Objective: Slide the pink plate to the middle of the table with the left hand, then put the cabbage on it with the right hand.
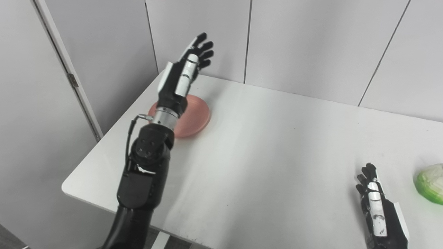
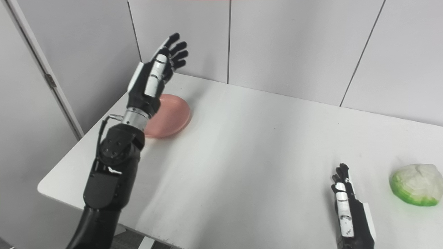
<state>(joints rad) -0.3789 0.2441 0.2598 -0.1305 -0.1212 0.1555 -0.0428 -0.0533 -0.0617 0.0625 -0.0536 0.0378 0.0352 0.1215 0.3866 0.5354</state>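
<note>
Plate: pink plate (image 1: 192, 117) lies near the far left corner of the white table (image 1: 263, 145), partly hidden behind the left forearm; not yet in the middle.
Cabbage: the cabbage (image 2: 416, 184) sits at the right side of the table, near the front, well apart from the plate.
Left hand: left hand (image 1: 188, 67) is raised above the plate with fingers spread wide, holding nothing and clear of the rim.
Right hand: right hand (image 2: 349, 207) sits low over the table near the front edge, just left of the cabbage and not touching it; it holds nothing, and its fingers look loosely extended.
Done: nothing, judging by how things lie.
Left to do: bring the left hand down onto the plate, slide it toward the centre, then have the right hand grasp the cabbage and set it on the plate.
Progress: at the very start, the approach to the plate.
</note>
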